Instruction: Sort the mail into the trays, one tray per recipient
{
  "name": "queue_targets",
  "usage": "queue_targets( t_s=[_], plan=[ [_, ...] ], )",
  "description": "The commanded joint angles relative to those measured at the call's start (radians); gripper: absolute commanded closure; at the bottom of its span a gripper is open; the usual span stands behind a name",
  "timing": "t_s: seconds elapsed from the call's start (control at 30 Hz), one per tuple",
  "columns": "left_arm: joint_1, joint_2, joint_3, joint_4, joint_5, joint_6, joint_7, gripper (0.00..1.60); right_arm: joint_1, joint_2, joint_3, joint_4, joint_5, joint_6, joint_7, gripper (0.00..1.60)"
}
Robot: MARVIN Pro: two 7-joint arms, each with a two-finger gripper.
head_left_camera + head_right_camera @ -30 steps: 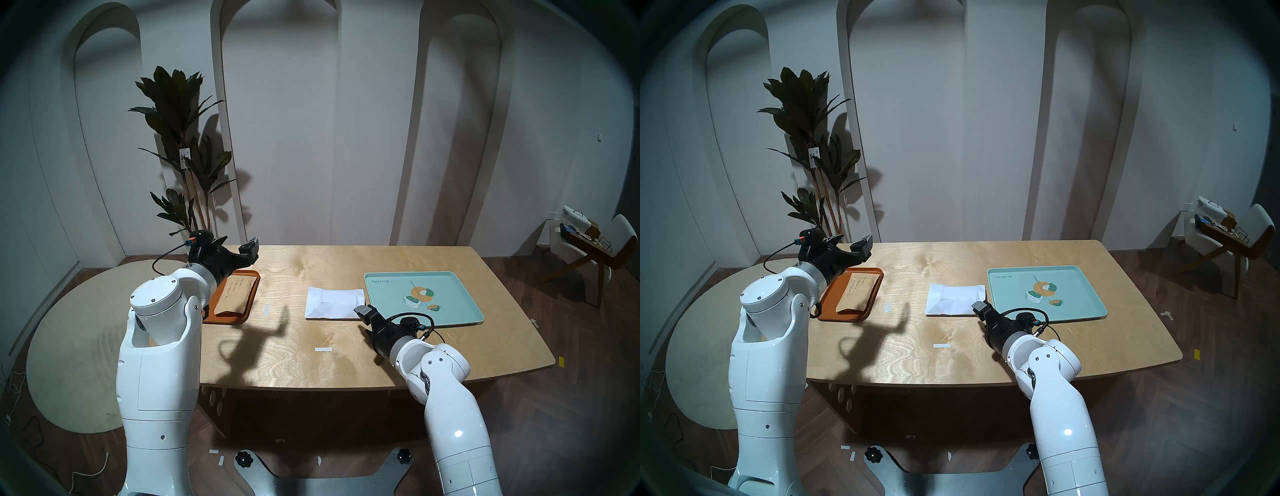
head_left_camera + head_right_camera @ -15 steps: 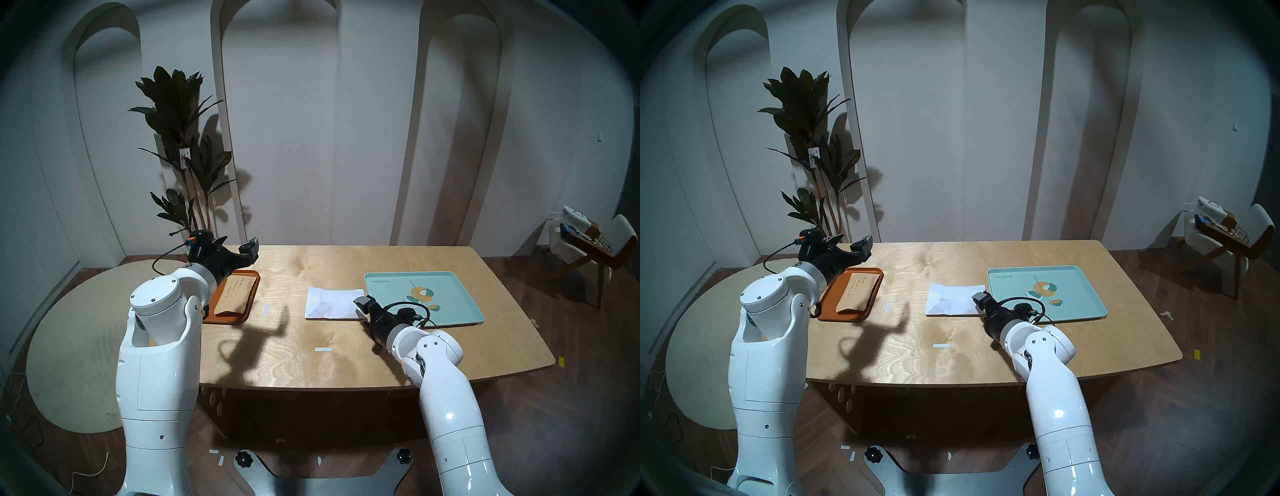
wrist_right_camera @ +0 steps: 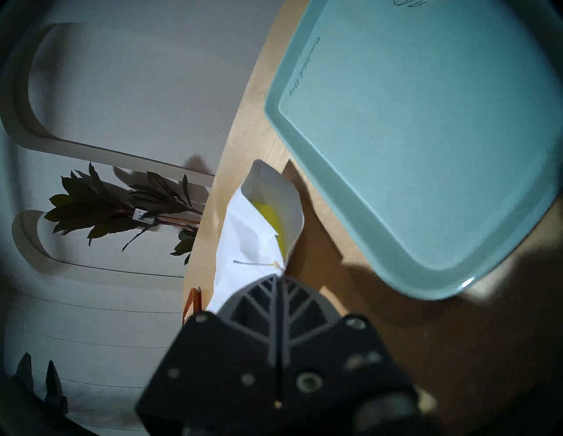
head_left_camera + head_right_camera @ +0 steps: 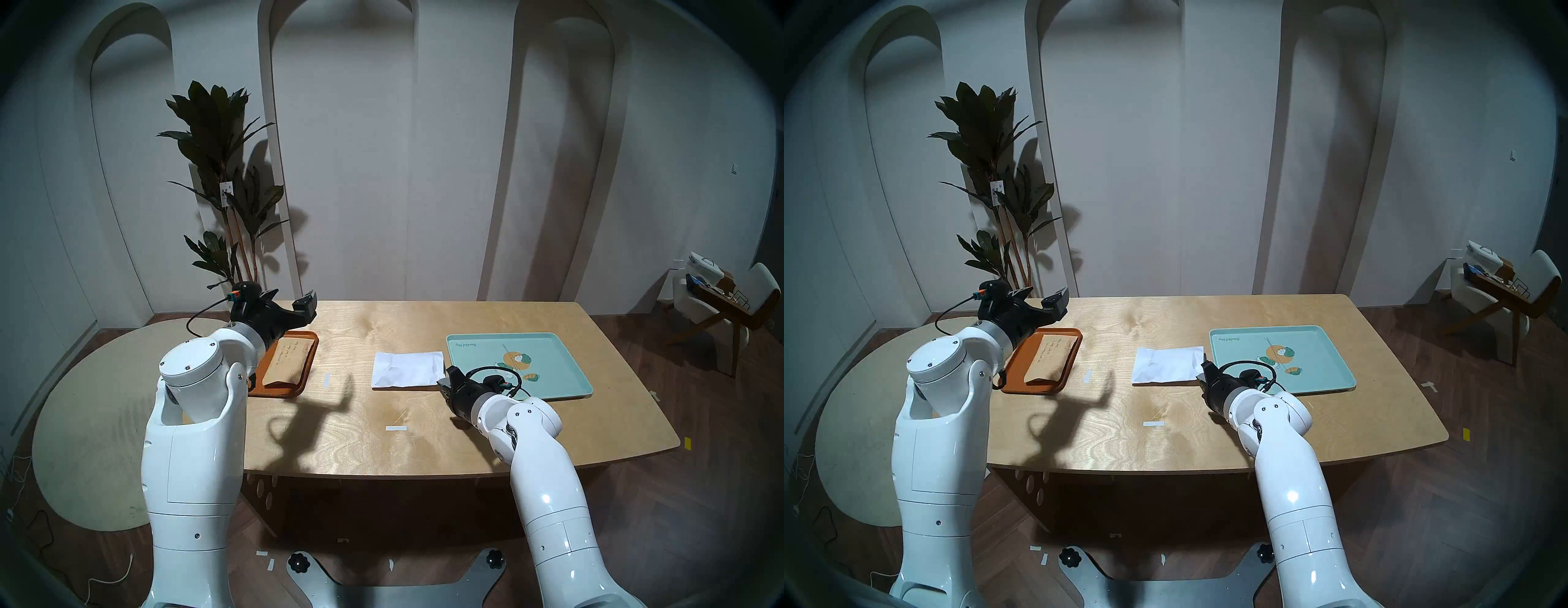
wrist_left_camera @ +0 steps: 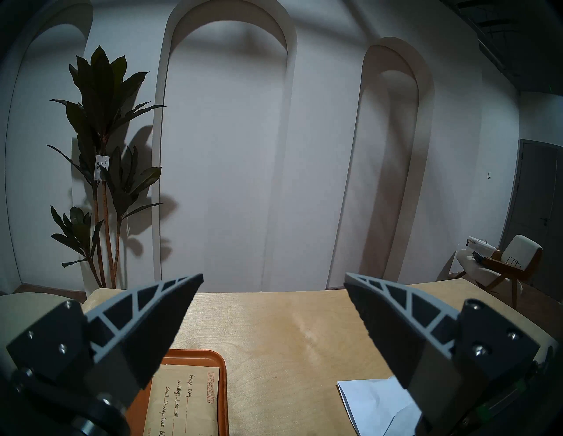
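The kraft-brown envelope (image 4: 288,361) lies in the orange-brown tray (image 4: 278,392) at the table's left. My left gripper (image 4: 293,296) is open and empty, held above the tray's far end; the left wrist view shows its jaws wide apart (image 5: 273,278) over the envelope (image 5: 182,402) and tray (image 5: 224,395). The creased white envelope (image 4: 405,369) lies on the table beside the mint-green tray (image 4: 551,369). My right gripper (image 4: 445,380) is shut on its near right corner. In the right wrist view the closed gripper (image 3: 278,275) pinches the white envelope (image 3: 243,243), whose edge curls up beside the mint tray (image 3: 426,152).
Two small white tape strips (image 4: 326,379) (image 4: 396,428) lie on the wooden table (image 4: 382,450). A tall plant (image 4: 220,170) stands behind the table's left corner. A chair (image 4: 729,297) stands far right.
My right gripper moved forward and lower to the white envelope's near right corner and shut on it; the envelope shifted slightly left. The left arm has not moved.
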Motion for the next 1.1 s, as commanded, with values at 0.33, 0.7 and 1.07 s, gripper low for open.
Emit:
queue_targets(
  t_s=[0.33,0.7,1.07],
  plan=[
    [-0.015,0.007,0.001,-0.017,-0.006,-0.007,0.005,0.0,0.116,0.018,-0.053,-0.141,-0.056,0.007,0.014,1.6],
    [-0.014,0.011,0.003,-0.019,-0.012,-0.009,0.01,0.0,0.133,0.06,0.041,-0.264,-0.04,0.037,-0.037,1.6],
    [-0.013,0.015,0.006,-0.02,-0.016,-0.011,0.016,0.0,0.079,0.1,0.126,-0.315,0.006,0.113,-0.103,1.6]
  ],
)
